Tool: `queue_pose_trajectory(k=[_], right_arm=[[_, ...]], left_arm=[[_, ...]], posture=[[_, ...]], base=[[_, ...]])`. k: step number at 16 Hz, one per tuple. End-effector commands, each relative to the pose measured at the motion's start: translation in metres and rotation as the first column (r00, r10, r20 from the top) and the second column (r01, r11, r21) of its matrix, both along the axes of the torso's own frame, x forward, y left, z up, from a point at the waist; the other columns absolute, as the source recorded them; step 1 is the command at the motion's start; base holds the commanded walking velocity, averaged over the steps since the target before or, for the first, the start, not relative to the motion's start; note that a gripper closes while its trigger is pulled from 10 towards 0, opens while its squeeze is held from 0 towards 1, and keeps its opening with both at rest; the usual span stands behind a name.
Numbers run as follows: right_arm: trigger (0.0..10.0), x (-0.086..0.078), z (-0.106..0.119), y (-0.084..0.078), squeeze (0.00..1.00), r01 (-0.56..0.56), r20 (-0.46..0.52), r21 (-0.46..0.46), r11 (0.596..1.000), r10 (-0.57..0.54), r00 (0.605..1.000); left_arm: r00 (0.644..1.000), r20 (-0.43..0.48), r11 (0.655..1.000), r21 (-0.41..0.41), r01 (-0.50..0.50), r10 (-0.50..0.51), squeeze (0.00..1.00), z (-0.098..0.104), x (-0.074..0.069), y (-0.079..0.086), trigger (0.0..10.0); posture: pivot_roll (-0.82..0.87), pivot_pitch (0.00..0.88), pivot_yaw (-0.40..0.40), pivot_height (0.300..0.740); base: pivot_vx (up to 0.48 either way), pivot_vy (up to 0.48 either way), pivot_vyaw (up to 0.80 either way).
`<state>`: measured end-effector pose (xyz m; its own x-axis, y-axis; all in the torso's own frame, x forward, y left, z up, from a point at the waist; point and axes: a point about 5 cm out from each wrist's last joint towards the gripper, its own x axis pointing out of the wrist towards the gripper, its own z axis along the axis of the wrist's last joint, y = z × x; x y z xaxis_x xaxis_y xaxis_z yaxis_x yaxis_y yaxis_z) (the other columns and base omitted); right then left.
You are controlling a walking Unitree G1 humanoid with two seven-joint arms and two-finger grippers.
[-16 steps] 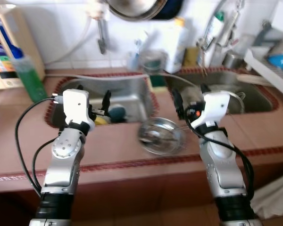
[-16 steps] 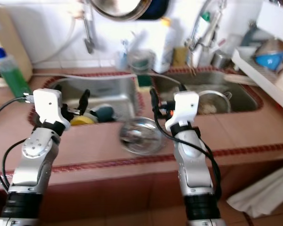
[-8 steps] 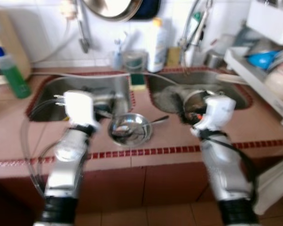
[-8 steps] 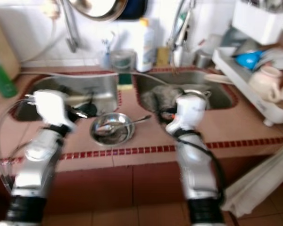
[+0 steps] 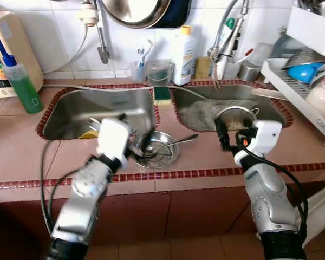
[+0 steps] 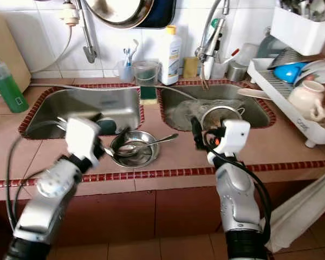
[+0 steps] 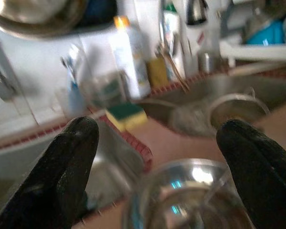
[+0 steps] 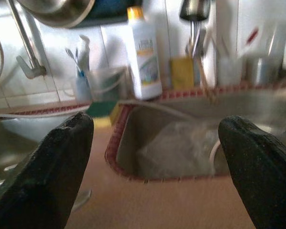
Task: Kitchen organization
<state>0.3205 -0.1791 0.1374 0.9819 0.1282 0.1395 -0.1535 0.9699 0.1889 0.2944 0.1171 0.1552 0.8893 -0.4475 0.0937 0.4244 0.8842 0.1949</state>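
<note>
A steel bowl (image 5: 154,152) with a spoon (image 5: 176,142) in it sits on the counter (image 5: 206,160) between the two sinks, near the front edge. The left gripper (image 7: 157,171) hangs just over its near-left rim, fingers apart. The right gripper (image 8: 155,157), also spread, is well right, before the right sink (image 5: 233,105).

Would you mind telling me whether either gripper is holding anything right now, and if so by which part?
Nothing is held. The left gripper is open, its fingers spread above the steel bowl on the counter; the right gripper is open before the right sink.
</note>
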Motion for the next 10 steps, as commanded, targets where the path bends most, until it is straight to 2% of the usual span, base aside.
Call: queue_pose_trajectory(k=[1,4,6,10], right_arm=[[10.0,0.005,0.002,-0.007,0.0,0.004,-0.016,0.04,0.999,-0.003,1.0],[10.0,0.016,0.002,-0.015,0.0,0.003,-0.045,0.106,0.994,0.002,0.999],[10.0,0.022,0.004,-0.015,0.0,-0.029,-0.045,0.139,0.99,0.036,0.998],[10.0,0.036,0.006,-0.004,0.0,-0.176,-0.047,0.253,0.951,0.194,0.98]], left_arm=[[1.0,0.001,0.999,0.019,0.027,-0.027,0.0,0.004,-0.003,-0.005,10.0],[0.999,-0.024,0.999,0.026,0.044,-0.044,0.0,0.003,-0.005,-0.008,10.0],[0.998,-0.026,0.998,0.019,0.055,-0.055,0.0,0.006,-0.005,-0.01,10.0],[0.988,-0.044,0.988,0.027,0.152,-0.151,0.0,0.007,-0.015,-0.021,10.0]], posture=[[-0.15,0.035,0.023,0.74],[-0.15,0.037,0.023,0.74],[-0.15,0.037,0.023,0.74],[-0.13,0.038,0.012,0.74]], base=[[0.0,0.0,0.0],[0.0,0.0,0.0],[0.0,0.0,0.0],[0.0,0.0,0.0]])
